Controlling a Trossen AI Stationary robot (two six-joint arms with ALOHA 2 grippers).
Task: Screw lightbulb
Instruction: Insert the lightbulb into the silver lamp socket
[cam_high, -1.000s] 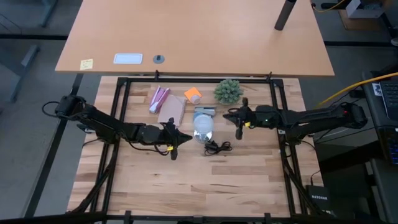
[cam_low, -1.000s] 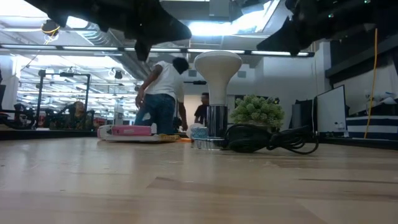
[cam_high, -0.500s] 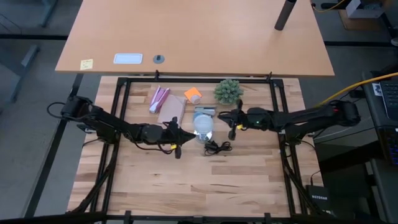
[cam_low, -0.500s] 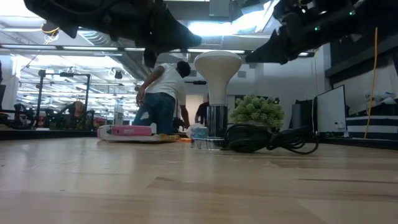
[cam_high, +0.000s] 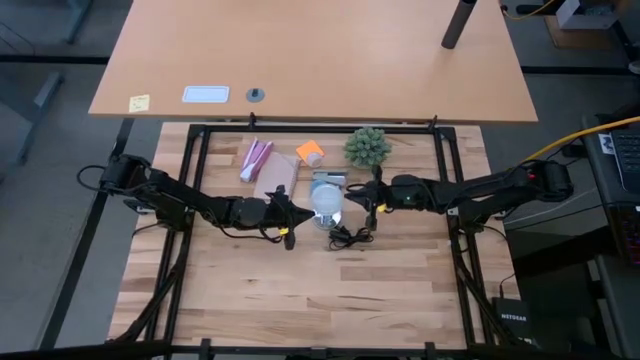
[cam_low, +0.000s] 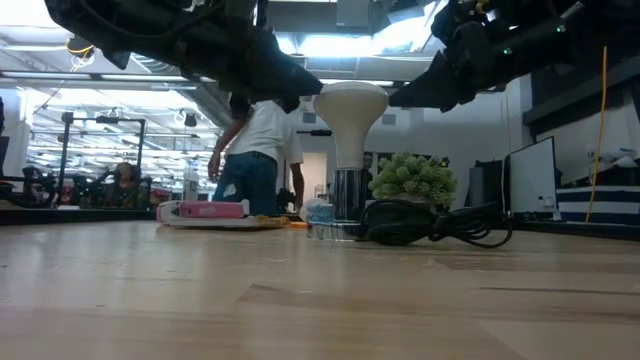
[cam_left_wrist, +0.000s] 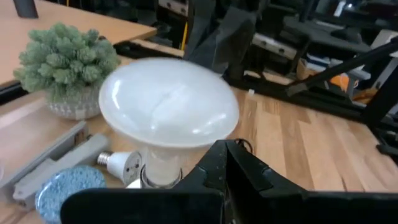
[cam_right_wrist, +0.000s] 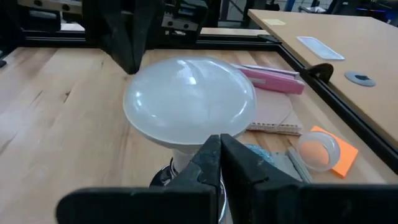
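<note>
The lightbulb is a wide white dome on a narrower neck. It stands upright in a shiny silver socket base, which rests on the table with a black cord beside it. My left gripper is shut and points nearly level at the dome's left rim. My right gripper is also shut and points at the right rim from the opposite side. In each wrist view the shut fingertips stand just under the dome. My left gripper has its shut tip right at the dome's left rim, coming level from the table's left; I cannot tell whether it touches. My right gripper has its shut tip right at the dome's right rim, coming level from the table's right; I cannot tell whether it touches.
Behind the bulb lie a grey bar, a brown card, a pink packet, an orange sheet with a pale ball and a green spiky plant. A small white part and a blue disc lie by the socket. The near half of the table is bare wood.
Both grippers have closed in on the bulb and sunk a little. The left went toward the table's right and the right toward the table's left, both staying shut. The bulb has not moved. A person in the room behind has shifted.
</note>
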